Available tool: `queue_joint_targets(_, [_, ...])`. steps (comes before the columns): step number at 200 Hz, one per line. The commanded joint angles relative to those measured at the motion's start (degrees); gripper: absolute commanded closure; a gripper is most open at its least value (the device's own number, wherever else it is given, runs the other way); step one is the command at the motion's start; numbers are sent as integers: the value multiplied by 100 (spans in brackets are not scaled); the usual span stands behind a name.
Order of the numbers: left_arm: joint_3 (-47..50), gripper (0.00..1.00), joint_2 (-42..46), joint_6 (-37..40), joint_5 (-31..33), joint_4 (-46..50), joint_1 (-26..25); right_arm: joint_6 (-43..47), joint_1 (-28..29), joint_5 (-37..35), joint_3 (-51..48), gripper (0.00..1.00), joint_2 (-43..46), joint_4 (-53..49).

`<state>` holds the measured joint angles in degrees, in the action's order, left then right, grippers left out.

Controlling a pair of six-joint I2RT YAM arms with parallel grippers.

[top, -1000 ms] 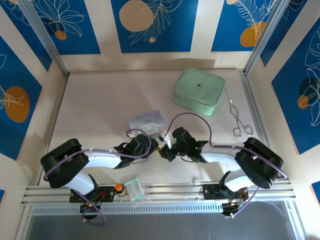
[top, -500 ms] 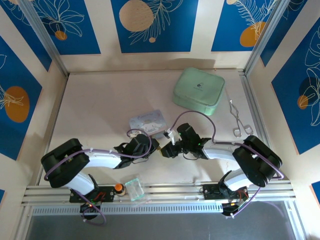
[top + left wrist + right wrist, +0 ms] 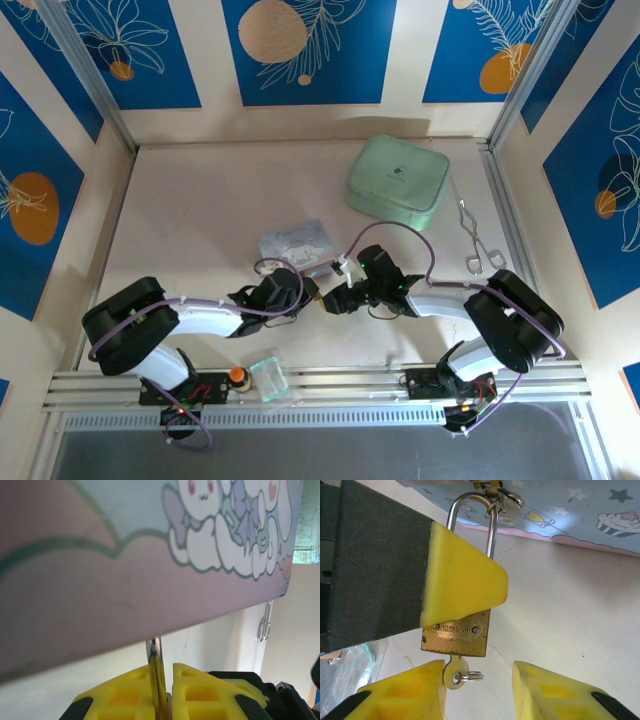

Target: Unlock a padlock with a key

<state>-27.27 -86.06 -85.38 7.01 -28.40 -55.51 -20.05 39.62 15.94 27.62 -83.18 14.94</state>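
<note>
Pinched shut on the padlock (image 3: 454, 634), the left pincer (image 3: 309, 294) was seen near the middle of the table (image 3: 190, 215). It had stayed where it was a second before. In the left wrist view its yellow pads (image 3: 120, 692) were pressed on a thin shiny strip of metal, right under the tin (image 3: 125, 555).

The padlock was small, flat and brass, with a thin silver hoop on top. One blocky yellow pad covered most of it. A little metal loop by the edge of the tin (image 3: 570, 515) was hooked on the hoop. The key (image 3: 455, 672) was stuck in the bottom of the padlock, and a tiny ring hung from its round head.

The right pincer (image 3: 479, 676) was spread open, with the key between its fingers. One pad was touching the key head or just beside it. Since the earlier picture the right wrist had been moved only slightly, while the right pincer (image 3: 334, 299) was kept next to the padlock (image 3: 319, 297).

The tin (image 3: 295, 241) was pale blue with cartoon bunnies, and its lid was shut. Farther right a soft, rounded green case (image 3: 397, 182) was shut too. Silver tongs (image 3: 478, 240) lay beside it.
</note>
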Motion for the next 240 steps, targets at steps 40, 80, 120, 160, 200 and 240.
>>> queue_joint_targets(40, [29, 100, -76, -120, -560, 439, -48, -267, -323, -549, -81, 53, 135, -240])
queue_joint_targets(80, [-56, 100, -126, -27, -561, 572, -39, -406, -286, -570, -104, 43, 595, -417])
queue_joint_targets(120, [-129, 100, -104, 272, -398, 906, -15, -607, -301, -1171, 124, 18, 1124, -969])
queue_joint_targets(160, [-513, 99, -79, 1160, -541, 1955, 90, -782, -540, -1759, 1361, 0, 602, -2098])
queue_joint_targets(200, [-835, 98, 26, 2042, -482, 2995, 184, -544, -569, -1700, 2502, 5, -507, -2559])
queue_joint_targets(240, [-1026, 93, 46, 2726, -282, 3919, 314, -535, -502, -1648, 3312, 13, -1426, -3262])
